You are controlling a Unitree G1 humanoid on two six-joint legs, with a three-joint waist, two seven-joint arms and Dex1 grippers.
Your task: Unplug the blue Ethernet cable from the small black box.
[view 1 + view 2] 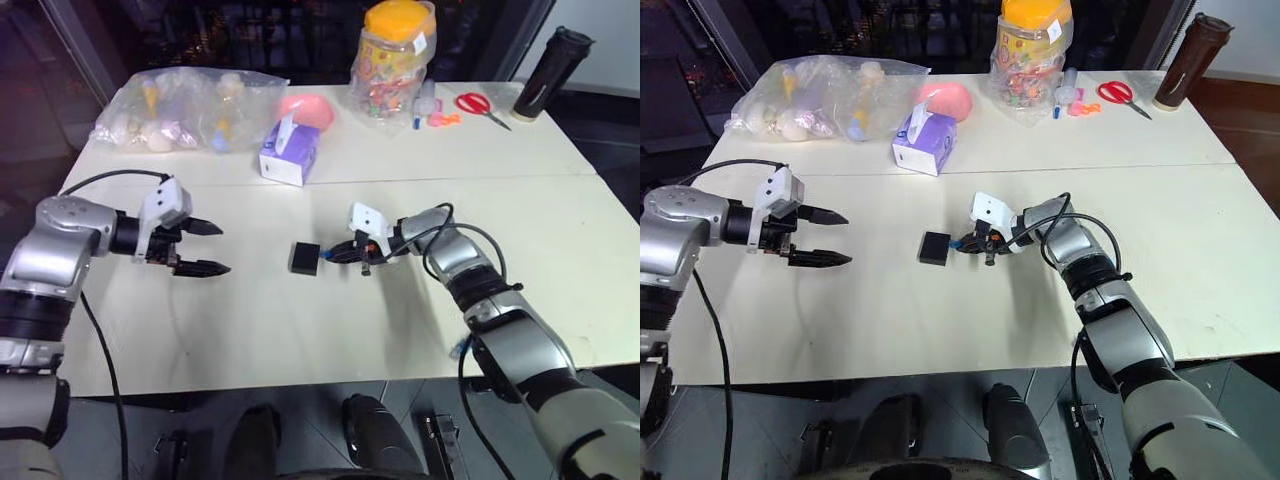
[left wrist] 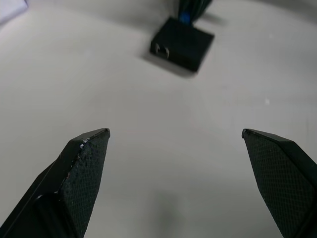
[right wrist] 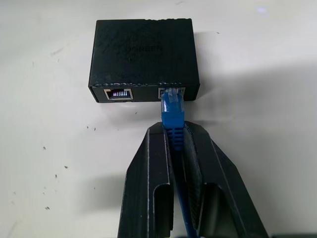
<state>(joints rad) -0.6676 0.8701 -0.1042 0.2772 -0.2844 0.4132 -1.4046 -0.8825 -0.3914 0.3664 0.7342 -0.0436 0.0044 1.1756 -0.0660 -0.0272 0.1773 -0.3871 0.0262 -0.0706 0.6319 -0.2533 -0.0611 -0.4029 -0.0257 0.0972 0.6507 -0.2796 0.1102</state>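
Right gripper (image 3: 177, 141) clamped on blue Ethernet cable (image 3: 172, 115) — plug seated in small black box (image 3: 143, 52); left gripper (image 2: 176, 148) spread wide

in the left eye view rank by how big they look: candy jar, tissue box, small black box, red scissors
1. candy jar
2. tissue box
3. red scissors, lying farther back, so really perhaps bigger
4. small black box, nearest the camera yet smallest
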